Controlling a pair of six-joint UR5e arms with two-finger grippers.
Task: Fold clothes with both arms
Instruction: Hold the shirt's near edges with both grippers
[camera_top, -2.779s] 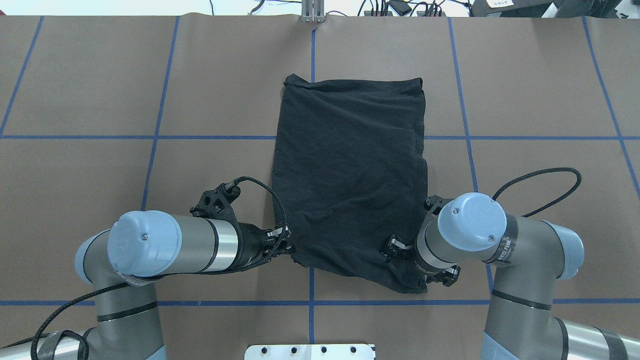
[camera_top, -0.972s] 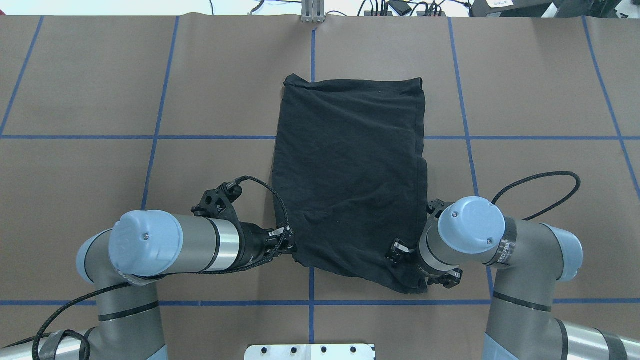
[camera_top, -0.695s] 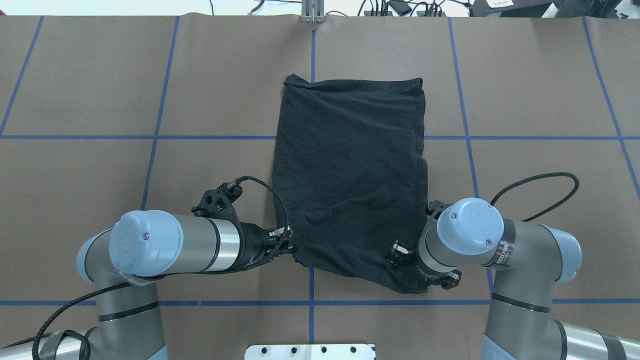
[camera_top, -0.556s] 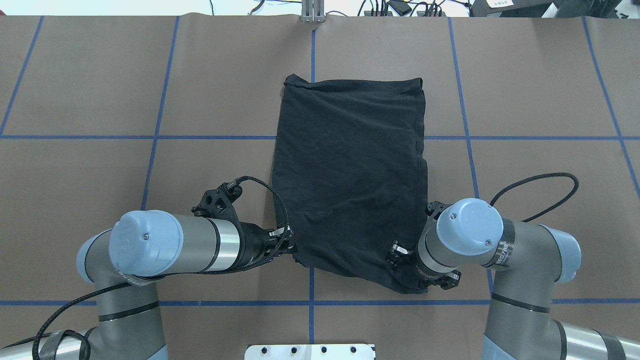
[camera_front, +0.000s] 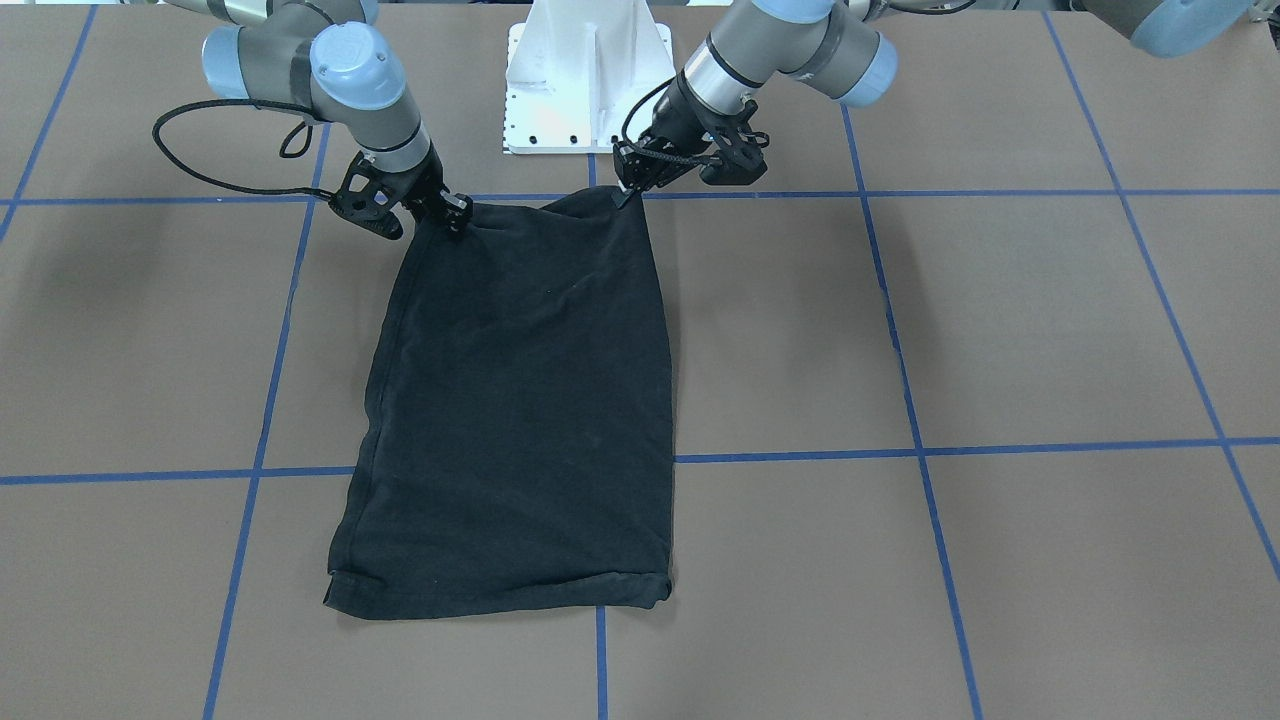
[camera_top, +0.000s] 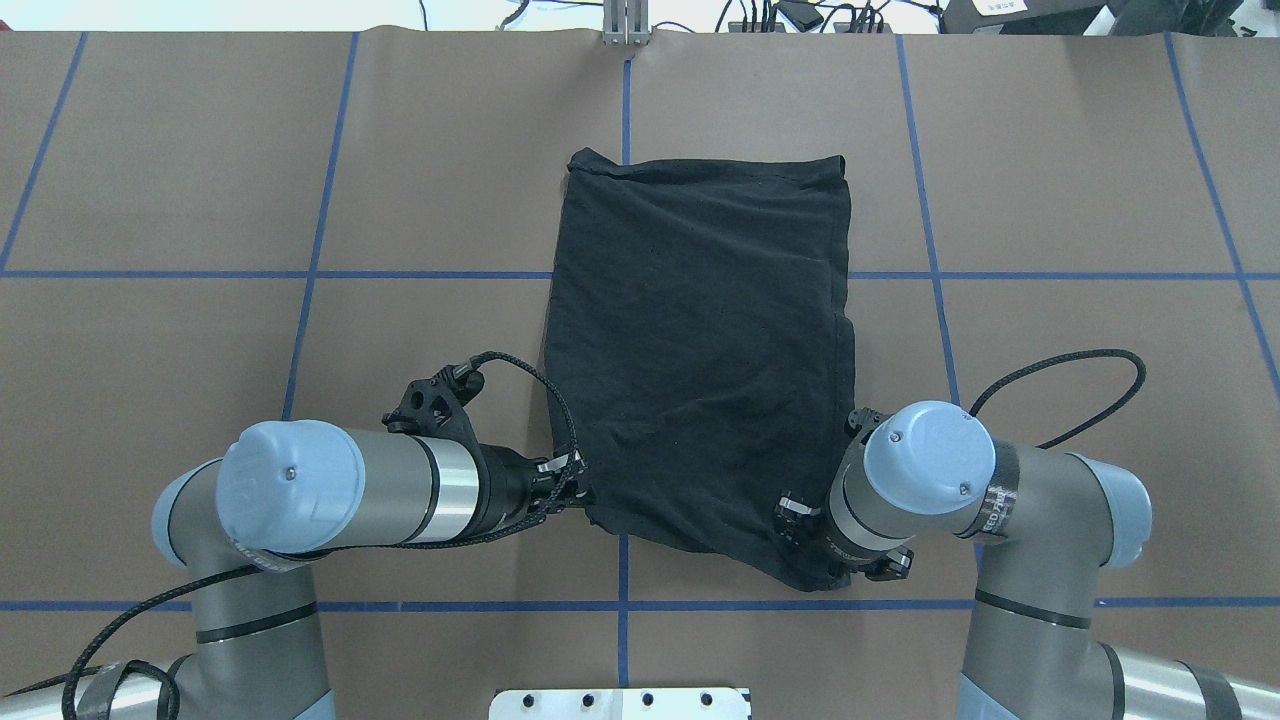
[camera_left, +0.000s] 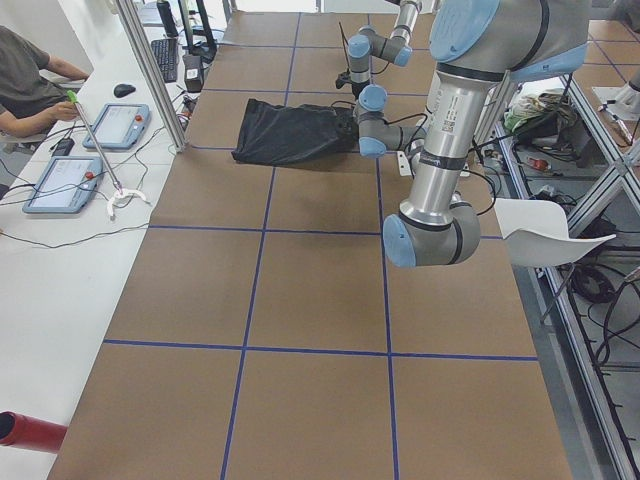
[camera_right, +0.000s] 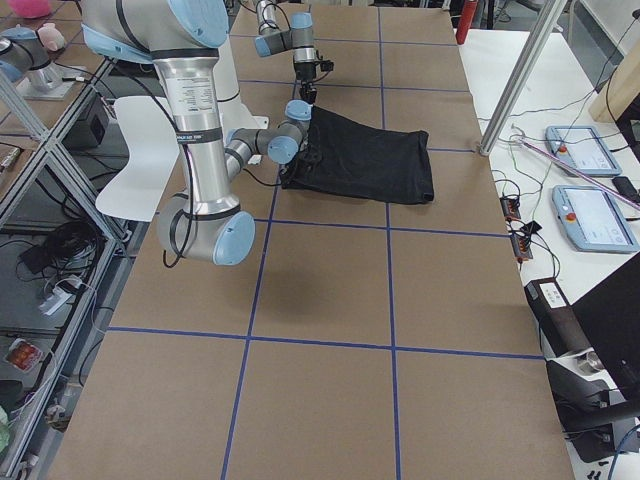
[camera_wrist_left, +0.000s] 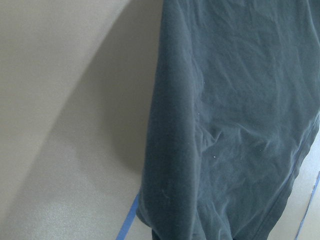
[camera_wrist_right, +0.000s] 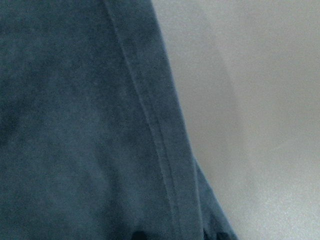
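The black T-shirt (camera_top: 700, 330) lies folded into a long rectangle on the brown table, its graphic and logo hidden. It also shows in the front view (camera_front: 520, 400). My left gripper (camera_top: 578, 490) is shut on the shirt's near left corner; in the front view (camera_front: 628, 190) that corner is lifted a little. My right gripper (camera_top: 800, 520) is closing on the near right corner, largely under its wrist; in the front view (camera_front: 452, 215) it is at bunched cloth. Both wrist views show only dark cloth (camera_wrist_left: 235, 125) (camera_wrist_right: 75, 125) over the table.
The white pedestal base (camera_front: 585, 75) stands just behind the shirt's near edge. Blue tape lines (camera_top: 300, 274) grid the brown table. A seated operator (camera_left: 30, 80) and tablets (camera_right: 585, 180) are beyond the far edge, next to an aluminium post (camera_left: 150, 70).
My right arm has shifted slightly left and toward the base and come down a little, its gripper closing. My left arm has not moved.
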